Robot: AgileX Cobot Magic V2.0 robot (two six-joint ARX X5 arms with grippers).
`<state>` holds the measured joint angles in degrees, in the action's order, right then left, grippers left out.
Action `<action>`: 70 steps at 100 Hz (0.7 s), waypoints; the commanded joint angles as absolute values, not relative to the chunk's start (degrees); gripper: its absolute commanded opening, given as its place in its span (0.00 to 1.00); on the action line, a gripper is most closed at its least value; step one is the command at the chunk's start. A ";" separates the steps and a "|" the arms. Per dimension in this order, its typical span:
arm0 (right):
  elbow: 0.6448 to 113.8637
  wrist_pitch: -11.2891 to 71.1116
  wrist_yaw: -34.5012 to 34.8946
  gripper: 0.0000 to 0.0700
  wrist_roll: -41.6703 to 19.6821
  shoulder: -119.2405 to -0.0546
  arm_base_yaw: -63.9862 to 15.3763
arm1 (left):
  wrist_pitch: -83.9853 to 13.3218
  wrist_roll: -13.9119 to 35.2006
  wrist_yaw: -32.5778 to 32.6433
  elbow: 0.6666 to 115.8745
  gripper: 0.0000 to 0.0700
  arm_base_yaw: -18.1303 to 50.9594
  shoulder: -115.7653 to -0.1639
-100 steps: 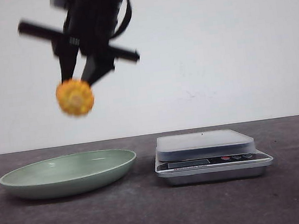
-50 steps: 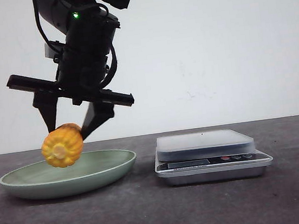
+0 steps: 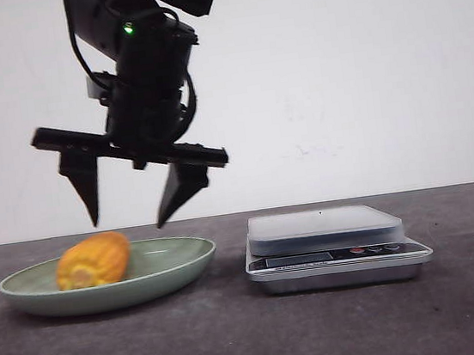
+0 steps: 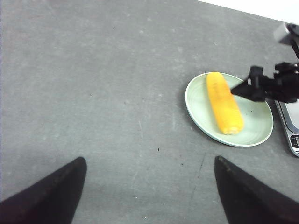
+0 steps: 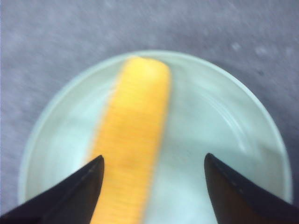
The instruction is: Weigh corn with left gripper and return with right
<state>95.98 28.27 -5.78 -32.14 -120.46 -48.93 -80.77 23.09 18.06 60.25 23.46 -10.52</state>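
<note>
Above the left part of the dark grey tabletop, the right gripper [image 3: 127,223] is held with its two black pointed fingers [image 3: 182,192] spread wide apart and nothing between them. Just below the fingertips, clear of them, the short orange-yellow corn cob [image 3: 94,260] lies on its side in the shallow pale green round plate [image 3: 177,256]; the wrist view of that arm shows the corn [image 5: 132,140] stretched across the plate [image 5: 224,112], under the gap between the fingers [image 5: 74,196], slightly blurred. The black arm carrying the gripper descends from above, with a green light lit on it.

The left gripper [image 4: 149,196] is seen only in its own wrist view, its two dark fingertips [image 4: 51,196] set wide apart over bare table, holding nothing. From there the corn [image 4: 224,108] and plate [image 4: 198,116] are seen well apart from it, with the right gripper [image 4: 261,87] over the plate's rim.

Toward the right, near the plate but apart from it, stands a silver digital kitchen scale [image 3: 335,243] with a flat pale platform, on which nothing rests.
</note>
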 commanded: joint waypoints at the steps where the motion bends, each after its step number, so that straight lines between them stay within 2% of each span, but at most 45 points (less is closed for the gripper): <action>1: 97.60 29.26 -6.02 0.61 -29.15 -118.48 -47.97 | -80.16 22.96 18.13 60.99 0.74 23.53 -10.83; 33: 97.60 35.16 -6.50 0.61 -18.02 -100.18 -40.07 | -80.09 22.52 18.13 60.99 0.74 23.53 -10.83; 51: 97.60 44.53 -6.76 0.61 -12.67 -86.61 -34.52 | -80.07 22.26 18.13 60.99 0.74 23.53 -10.83; 70: 97.60 53.69 -11.29 0.61 -8.91 -71.35 -29.41 | -79.94 21.56 18.13 60.99 0.74 23.55 -10.83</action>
